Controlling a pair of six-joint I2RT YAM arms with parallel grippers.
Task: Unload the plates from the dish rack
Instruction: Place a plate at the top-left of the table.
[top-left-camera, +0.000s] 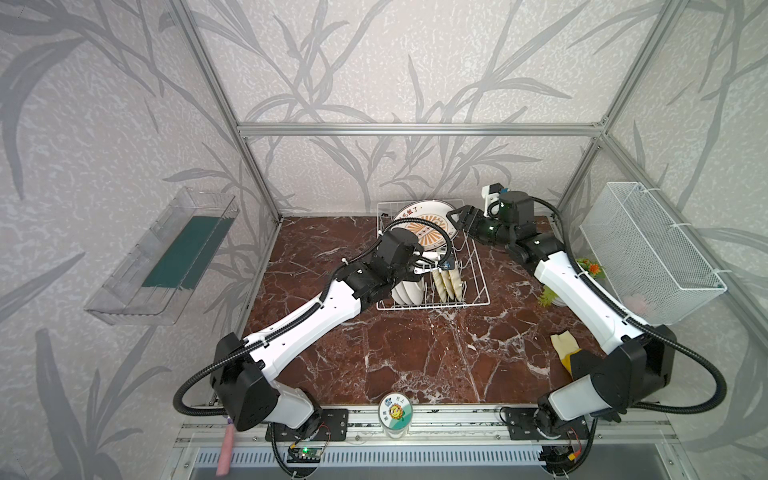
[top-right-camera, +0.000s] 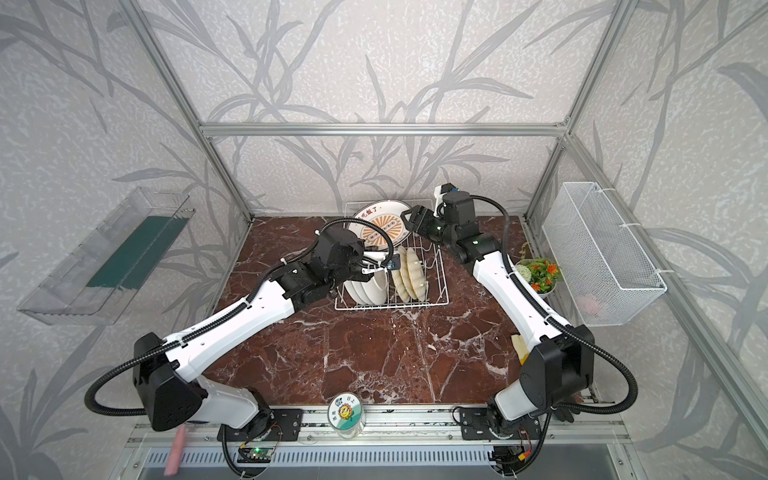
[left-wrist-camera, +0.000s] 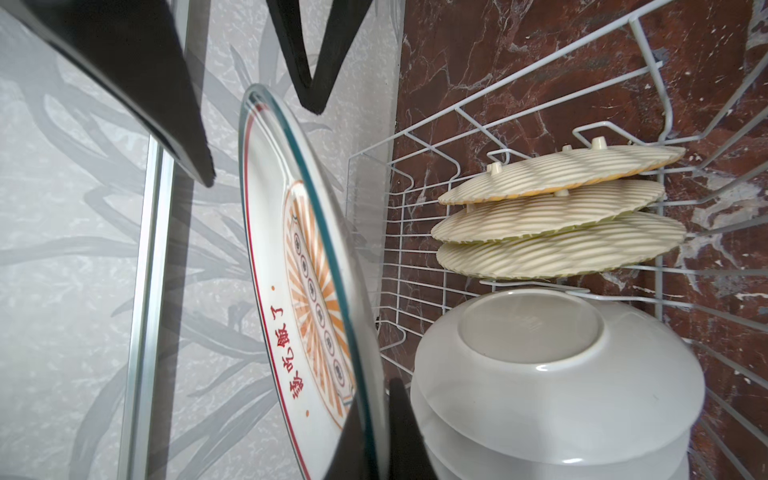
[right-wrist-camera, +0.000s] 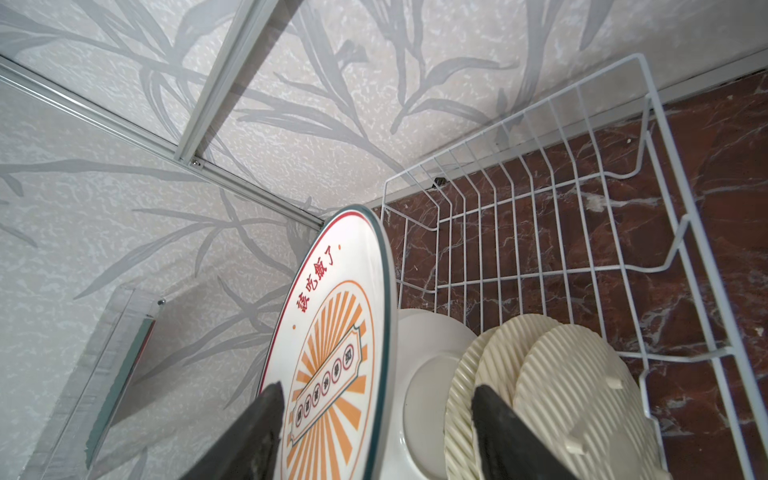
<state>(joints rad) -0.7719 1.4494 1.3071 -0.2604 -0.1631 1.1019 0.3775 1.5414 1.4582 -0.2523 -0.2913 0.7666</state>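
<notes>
the left gripper (left-wrist-camera: 376, 419) clamps the rim of a sunburst plate (top-left-camera: 419, 226), held upright over the far end of the rack (top-left-camera: 436, 306), as the right gripper (right-wrist-camera: 376, 390) straddles the opposite rim, jaws apart and not yet touching. an early release could drop it onto the white plates (left-wrist-camera: 552, 374) and wicker plates (left-wrist-camera: 557, 220) below; an off-centre pinch could twist it loose.

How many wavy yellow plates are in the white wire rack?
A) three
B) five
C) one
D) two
A: three wavy yellow plates stand on edge side by side in the wire rack, next to the white plates.
</notes>
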